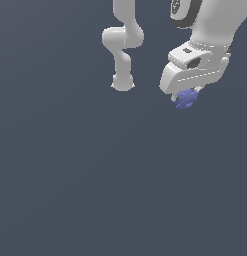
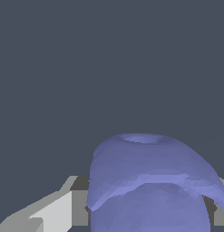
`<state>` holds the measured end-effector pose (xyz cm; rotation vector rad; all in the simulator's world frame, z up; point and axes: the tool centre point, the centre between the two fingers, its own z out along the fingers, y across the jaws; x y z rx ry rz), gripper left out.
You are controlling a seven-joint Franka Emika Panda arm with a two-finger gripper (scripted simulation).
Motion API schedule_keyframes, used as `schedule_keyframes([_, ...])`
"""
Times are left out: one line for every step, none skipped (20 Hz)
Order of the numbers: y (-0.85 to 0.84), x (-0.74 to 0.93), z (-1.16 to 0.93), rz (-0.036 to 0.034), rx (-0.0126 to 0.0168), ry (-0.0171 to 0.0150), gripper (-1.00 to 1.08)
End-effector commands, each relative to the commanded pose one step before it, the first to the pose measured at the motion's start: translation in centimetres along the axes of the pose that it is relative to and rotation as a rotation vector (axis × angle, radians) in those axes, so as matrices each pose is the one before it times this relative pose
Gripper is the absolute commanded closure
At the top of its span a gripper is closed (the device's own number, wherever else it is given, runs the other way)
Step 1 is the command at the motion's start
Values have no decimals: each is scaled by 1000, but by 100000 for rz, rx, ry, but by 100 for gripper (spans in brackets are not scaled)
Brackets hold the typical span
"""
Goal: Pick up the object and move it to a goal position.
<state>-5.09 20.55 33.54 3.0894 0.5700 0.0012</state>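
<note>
The object point(image 1: 186, 98) is held between the jaws of the gripper point(image 1: 185, 101), upper right of frame. No goal marker is seen.

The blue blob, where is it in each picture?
Exterior view: the blue blob sits in the upper right of the picture, tucked under the white gripper.
Wrist view: the blob fills the lower middle and lower right, very close to the camera.
Shared landmark: the gripper's fingers beside the blob, seen in both views.
</note>
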Motion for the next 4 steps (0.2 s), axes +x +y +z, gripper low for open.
schedule_keyframes([-321,225,-419,99,11,-75,108])
schedule_keyframes([-66,47,-79,0,0,0,108])
schedule_keyframes([-39,28,-47,0,0,0,108])
schedule_keyframes([-13,9,-15,0,0,0,108])
